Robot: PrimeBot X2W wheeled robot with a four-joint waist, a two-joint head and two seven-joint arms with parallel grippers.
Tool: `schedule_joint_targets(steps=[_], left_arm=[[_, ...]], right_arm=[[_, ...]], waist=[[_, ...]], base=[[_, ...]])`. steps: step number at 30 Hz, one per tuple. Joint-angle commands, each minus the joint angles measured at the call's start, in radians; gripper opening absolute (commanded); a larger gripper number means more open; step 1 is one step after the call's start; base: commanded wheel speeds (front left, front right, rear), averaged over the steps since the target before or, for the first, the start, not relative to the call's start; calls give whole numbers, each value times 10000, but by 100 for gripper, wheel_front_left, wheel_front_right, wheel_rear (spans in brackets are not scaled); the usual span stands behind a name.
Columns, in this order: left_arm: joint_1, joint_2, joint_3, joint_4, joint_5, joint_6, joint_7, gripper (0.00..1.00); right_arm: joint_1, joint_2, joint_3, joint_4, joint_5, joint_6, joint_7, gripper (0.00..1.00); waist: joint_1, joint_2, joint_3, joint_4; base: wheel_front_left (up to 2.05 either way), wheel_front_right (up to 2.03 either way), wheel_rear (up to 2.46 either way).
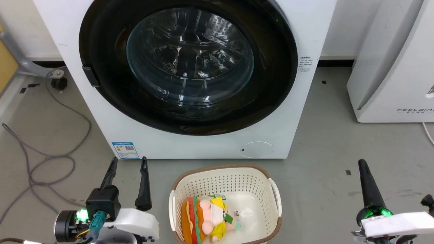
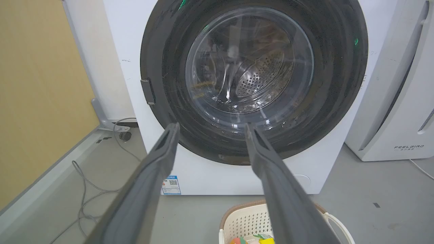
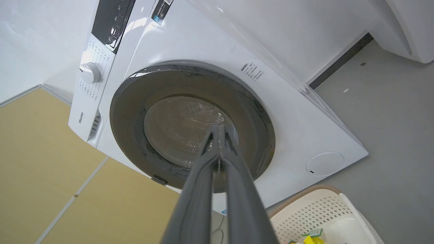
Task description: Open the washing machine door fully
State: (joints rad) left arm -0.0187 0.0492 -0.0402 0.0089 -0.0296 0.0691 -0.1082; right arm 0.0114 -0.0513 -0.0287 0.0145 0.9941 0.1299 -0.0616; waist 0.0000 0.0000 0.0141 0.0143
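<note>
**Status.** The washing machine door [image 1: 190, 67] is closed and sits flush in the front of the washing machine [image 1: 203, 145], directly ahead of the robot. No gap is visible at its rim in the head view or in either wrist view.

**Gripper condition.**
- Left gripper [image 1: 129, 161]: fingers spread apart, nothing between them. It hangs low, well short of the door, pointing at the machine's lower front.
- Right gripper [image 3: 218, 128]: fingers pressed together, holding nothing. It is also clear of the door.

**Step in hand.** Judged from these positions, the task is at the approach stage: no contact has been made with the door.

**Next move.** A small dark tab [image 1: 91, 75] projects at the door's left rim; this is the likely pull point, though its exact form is too small to confirm. The left gripper is the nearer and already spread. It needs to rise to the tab, engage it, then draw the door outward along an arc.

**Caution.** A laundry basket [image 1: 275, 193] holding a plush toy [image 1: 203, 220] stands just in front of the machine, between the two grippers. Loose cables [image 1: 51, 159] lie on the floor to the left.
</note>
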Motion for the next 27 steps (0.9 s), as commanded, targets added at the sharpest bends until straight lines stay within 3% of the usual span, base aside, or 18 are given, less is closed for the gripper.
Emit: schedule_joint_targets(steps=[1, 17, 27], left_arm=[[9, 6, -15, 21, -30, 106, -130, 100], [-451, 7, -168, -81, -9, 241, -465, 100], [-1042, 8, -177, -161, 13, 296, -695, 100]], right_arm=[[-204, 5, -92, 96, 513, 4, 32, 0], [-2099, -23, -1431, 1120, 2151, 5, 607, 0], [-4194, -514, -2103, 2158, 3108, 5, 926, 0]], waist=[[0, 0, 42, 10], [0, 0, 806, 290], [0, 0, 1613, 654]], base=[[0, 0, 0], [0, 0, 0], [0, 0, 0]])
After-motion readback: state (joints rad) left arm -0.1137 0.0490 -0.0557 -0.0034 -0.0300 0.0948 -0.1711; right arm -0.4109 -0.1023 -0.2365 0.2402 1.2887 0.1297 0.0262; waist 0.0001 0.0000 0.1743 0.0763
